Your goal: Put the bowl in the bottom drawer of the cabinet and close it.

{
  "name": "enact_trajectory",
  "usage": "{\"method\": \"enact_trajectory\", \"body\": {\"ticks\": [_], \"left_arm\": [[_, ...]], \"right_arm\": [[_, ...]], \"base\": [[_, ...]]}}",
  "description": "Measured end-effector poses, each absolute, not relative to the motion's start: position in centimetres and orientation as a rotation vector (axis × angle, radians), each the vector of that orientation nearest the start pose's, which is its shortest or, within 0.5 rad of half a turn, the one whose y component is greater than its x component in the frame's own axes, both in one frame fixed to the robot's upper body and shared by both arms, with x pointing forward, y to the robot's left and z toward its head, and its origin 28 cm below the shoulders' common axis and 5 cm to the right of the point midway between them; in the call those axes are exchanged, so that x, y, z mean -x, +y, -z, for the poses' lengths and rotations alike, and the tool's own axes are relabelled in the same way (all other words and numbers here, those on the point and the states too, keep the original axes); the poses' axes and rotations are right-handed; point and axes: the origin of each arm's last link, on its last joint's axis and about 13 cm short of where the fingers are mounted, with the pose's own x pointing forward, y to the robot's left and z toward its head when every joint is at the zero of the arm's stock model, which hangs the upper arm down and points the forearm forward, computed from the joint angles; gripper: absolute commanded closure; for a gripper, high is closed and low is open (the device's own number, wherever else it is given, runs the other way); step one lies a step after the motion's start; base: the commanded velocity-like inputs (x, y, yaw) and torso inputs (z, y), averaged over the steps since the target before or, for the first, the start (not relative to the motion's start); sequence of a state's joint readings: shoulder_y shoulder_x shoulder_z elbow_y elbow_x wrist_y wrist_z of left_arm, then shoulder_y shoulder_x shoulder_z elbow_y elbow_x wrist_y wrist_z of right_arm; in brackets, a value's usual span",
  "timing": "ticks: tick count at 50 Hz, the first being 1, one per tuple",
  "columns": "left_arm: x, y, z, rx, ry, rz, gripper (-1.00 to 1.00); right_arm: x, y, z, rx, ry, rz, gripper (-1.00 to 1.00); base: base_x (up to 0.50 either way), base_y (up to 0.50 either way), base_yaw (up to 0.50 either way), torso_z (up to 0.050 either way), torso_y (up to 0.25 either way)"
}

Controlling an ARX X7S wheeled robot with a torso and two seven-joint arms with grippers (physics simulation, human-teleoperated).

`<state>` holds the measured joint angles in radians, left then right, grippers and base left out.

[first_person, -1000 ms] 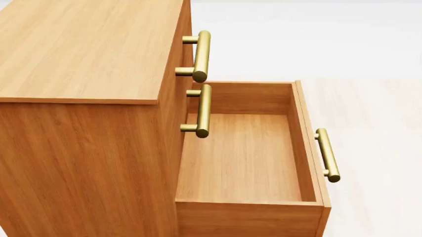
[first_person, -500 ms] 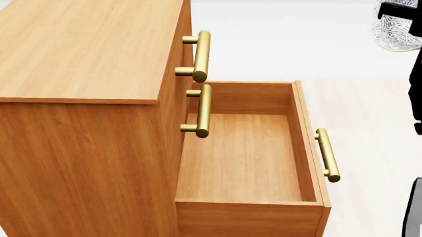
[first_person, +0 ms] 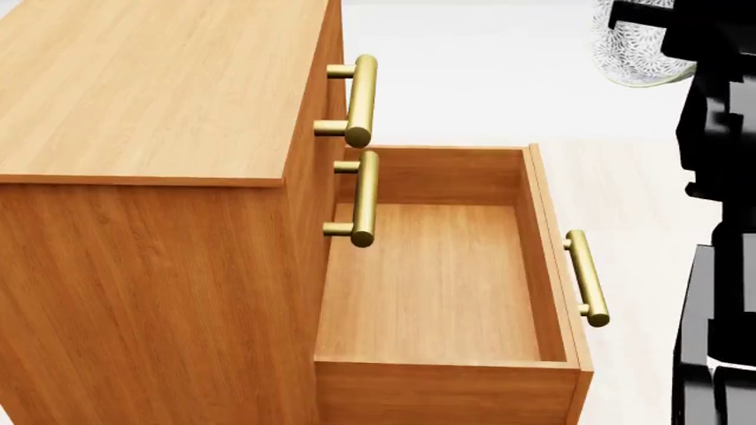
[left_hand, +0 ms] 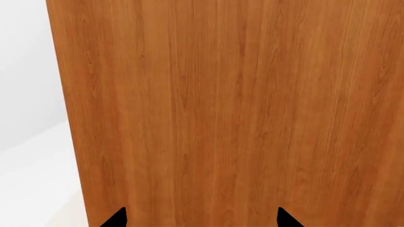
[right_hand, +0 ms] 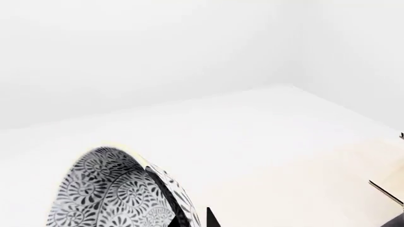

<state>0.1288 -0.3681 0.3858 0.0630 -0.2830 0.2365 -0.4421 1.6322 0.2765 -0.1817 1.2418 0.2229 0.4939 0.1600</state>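
The cabinet (first_person: 142,88) fills the left of the head view, and its bottom drawer (first_person: 431,283) stands pulled out and empty, brass handle (first_person: 587,278) on its front. The patterned bowl (first_person: 632,53) hangs in the air at the top right, beyond and to the right of the drawer, held on its rim by my right gripper (first_person: 638,18). In the right wrist view the bowl (right_hand: 113,194) sits tilted, its wall pinched between that gripper's (right_hand: 192,220) fingertips. My left gripper (left_hand: 200,218) is open, facing a flat side of the cabinet (left_hand: 221,109), and is absent from the head view.
The two upper drawers are shut, their brass handles (first_person: 360,99) (first_person: 365,198) jutting over the open drawer's back left part. My black right arm (first_person: 721,221) runs down the right edge. Pale floor (first_person: 661,195) lies right of the drawer.
My right arm has come in from the right edge of the head view, carrying the bowl leftward toward the drawer. Cabinet and drawer have not moved.
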Motion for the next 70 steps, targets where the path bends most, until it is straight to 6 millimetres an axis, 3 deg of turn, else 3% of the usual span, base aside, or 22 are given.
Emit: {"method": "enact_trajectory", "body": {"ticks": [70], "left_arm": [[-16.4,21.5,-0.7,0.016,-0.039,-0.045,-1.0]], "right_arm": [[-42.6,-14.9,-23.9,-0.025,0.342,0.147,1.0]], "base": [[0.0,0.0,0.0,0.0,0.0]]}}
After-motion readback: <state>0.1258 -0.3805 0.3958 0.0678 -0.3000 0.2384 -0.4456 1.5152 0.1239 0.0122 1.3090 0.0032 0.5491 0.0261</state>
